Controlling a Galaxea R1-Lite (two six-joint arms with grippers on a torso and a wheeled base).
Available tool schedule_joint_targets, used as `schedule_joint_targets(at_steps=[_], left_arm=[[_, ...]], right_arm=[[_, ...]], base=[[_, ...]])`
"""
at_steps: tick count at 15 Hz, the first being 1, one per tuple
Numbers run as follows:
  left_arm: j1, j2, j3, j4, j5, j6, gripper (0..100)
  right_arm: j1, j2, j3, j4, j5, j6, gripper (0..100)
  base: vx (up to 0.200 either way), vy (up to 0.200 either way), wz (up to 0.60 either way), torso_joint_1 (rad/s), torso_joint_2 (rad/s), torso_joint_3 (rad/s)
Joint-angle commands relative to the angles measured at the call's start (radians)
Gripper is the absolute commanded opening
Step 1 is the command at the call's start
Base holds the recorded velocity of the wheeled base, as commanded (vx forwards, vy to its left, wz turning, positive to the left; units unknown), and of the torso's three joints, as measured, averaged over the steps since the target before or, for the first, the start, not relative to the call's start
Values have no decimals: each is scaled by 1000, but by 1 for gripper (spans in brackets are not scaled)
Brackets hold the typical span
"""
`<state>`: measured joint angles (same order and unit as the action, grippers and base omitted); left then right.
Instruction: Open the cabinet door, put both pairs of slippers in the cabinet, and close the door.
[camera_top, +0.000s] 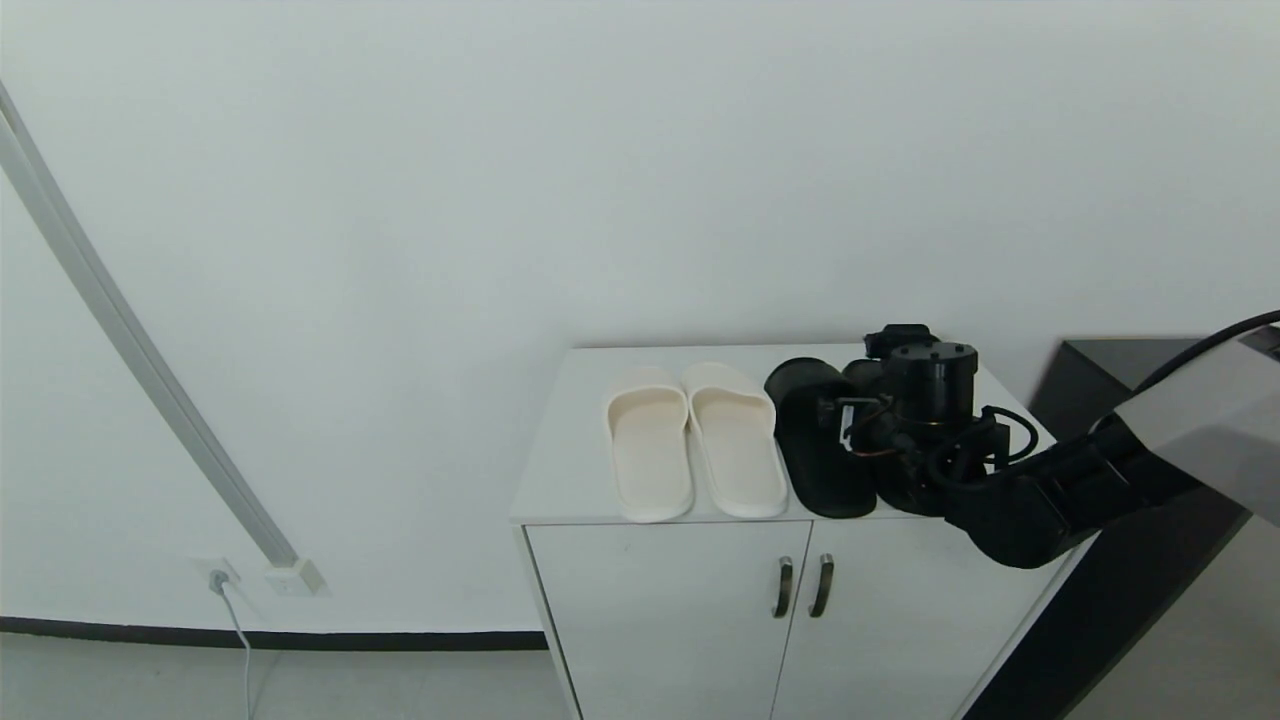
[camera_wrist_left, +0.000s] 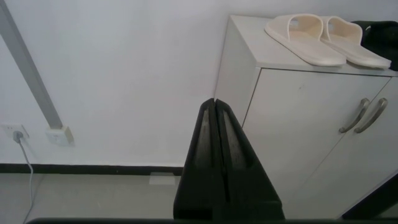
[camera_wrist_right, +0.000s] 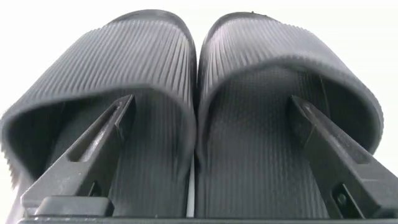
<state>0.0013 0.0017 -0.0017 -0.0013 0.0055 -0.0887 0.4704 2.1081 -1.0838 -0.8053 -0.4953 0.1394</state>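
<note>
The white cabinet (camera_top: 650, 620) stands in the lower middle of the head view with both doors closed. The cream slippers (camera_top: 695, 440) and the black slippers (camera_top: 820, 445) lie side by side on its top. The right hand (camera_wrist_right: 211, 102) is spread wide, one finger under each black slipper's strap and clamped on nothing, while the left hand (camera_wrist_left: 216, 106) is empty, fingers pressed together, near the cabinet's side wall.

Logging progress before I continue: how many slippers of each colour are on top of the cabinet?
Cream smooth moulded slide slippers: 2
Black ribbed rubbery slide slippers: 2
Total: 4
</note>
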Motion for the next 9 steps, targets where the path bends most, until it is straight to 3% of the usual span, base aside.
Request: schedule_joint_targets(at_steps=[1,4,5,9], left_arm=[[0,1,0,0,1,0,0],[0,1,0,0,1,0,0],[0,1,0,0,1,0,0],[0,1,0,0,1,0,0]], right_arm=[[-6,26,-24,2,-2,-1,100],[-9,39,-53,2,-2,-4,100],[-9,43,-54,3,-2,-4,0],[-10,44,-56,2,-2,-7,0]], base=[[0,0,0,0,0,0],[0,0,0,0,0,0],[0,0,0,0,0,0],[0,0,0,0,0,0]])
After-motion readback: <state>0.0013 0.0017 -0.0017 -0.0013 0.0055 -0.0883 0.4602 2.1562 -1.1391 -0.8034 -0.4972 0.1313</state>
